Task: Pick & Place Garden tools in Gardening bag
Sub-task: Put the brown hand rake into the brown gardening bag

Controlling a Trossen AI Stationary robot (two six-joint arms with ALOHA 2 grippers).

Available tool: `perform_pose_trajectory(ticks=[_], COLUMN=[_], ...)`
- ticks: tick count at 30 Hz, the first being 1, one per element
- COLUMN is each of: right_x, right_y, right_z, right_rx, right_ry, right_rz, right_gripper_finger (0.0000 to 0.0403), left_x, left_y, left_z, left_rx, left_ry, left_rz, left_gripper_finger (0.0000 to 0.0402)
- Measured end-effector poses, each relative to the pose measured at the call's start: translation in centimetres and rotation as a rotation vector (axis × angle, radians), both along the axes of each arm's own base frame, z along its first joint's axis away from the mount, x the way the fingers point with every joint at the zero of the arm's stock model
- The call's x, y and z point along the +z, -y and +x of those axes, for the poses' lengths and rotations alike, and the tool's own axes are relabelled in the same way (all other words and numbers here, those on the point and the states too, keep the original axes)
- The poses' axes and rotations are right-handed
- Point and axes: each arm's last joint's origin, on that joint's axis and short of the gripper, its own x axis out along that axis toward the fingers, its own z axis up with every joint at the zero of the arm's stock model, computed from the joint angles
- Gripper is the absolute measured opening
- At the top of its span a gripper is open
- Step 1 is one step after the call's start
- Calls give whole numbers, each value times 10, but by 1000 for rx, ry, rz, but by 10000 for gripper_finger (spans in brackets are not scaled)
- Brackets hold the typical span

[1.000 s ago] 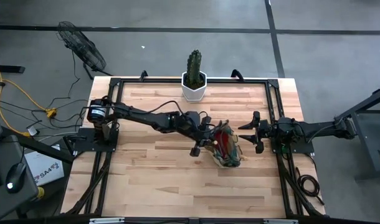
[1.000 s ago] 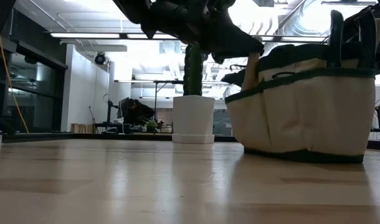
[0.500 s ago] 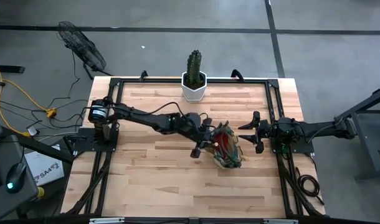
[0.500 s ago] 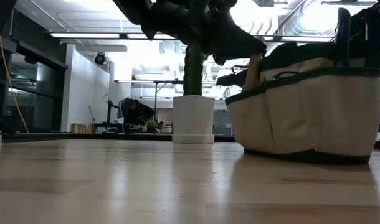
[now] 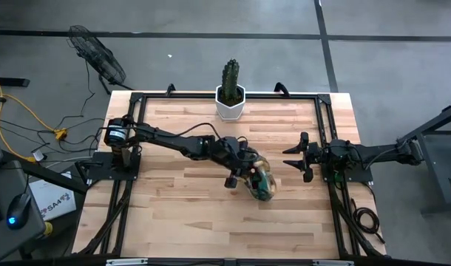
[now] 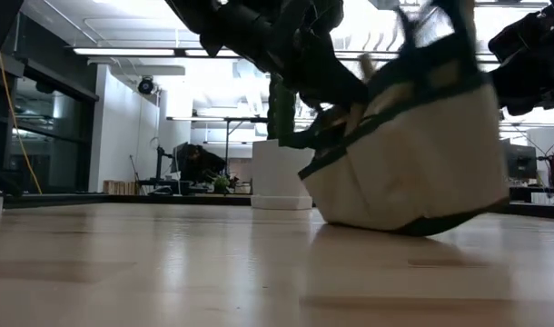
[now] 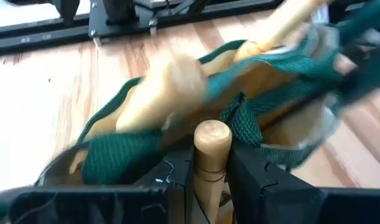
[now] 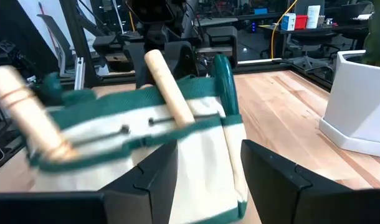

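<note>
Suddenly the olive-green and tan fabric gardening bag has tipped toward the left arm, one edge lifting off the wooden counter where it sat flat a moment ago. The left pincer is clamped on a wooden tool handle at the bag's rim. The right pincer waits beside it, spread and empty. Dragging further risks spilling the tools.
</note>
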Motion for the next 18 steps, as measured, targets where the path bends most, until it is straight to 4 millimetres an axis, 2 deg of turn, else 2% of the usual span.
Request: perform_pose_trajectory(ticks=[18], right_x=[0], right_y=[0], right_z=[0], right_rx=[0], right_ry=[1], right_rz=[0], right_gripper_finger=[168], left_x=[10], left_y=[0], left_z=[0], left_rx=[3], left_ry=[71], left_rz=[6], left_gripper_finger=[60])
